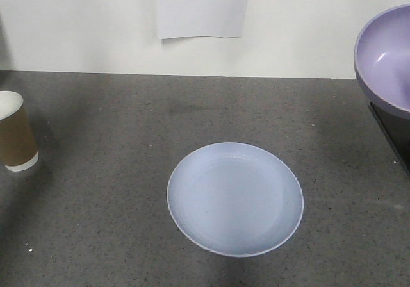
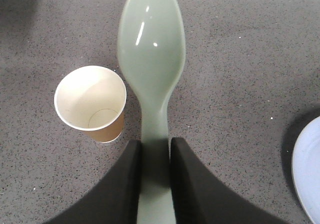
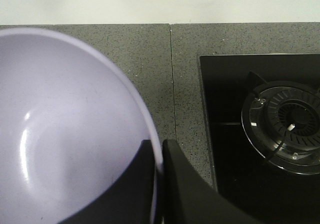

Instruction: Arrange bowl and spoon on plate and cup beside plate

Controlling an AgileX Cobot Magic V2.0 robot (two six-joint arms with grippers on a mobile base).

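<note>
The pale blue plate [image 1: 235, 198] lies empty on the grey counter in the front view; its rim [image 2: 306, 176] shows at the right edge of the left wrist view. The brown paper cup [image 1: 15, 139] stands upright at the far left, also seen from above as the cup [image 2: 92, 104]. My left gripper [image 2: 155, 149] is shut on the handle of the mint-green spoon [image 2: 151, 49], held above the counter just right of the cup. My right gripper [image 3: 159, 151] is shut on the rim of the lavender bowl [image 3: 65, 129], which hangs raised at the bowl's spot [image 1: 387, 59] at the far right.
A black gas hob [image 3: 260, 134] with a burner [image 3: 287, 124] sits to the right of the bowl; its dark edge [image 1: 394, 133] shows under the bowl. A white wall with a paper sheet [image 1: 202, 8] backs the counter.
</note>
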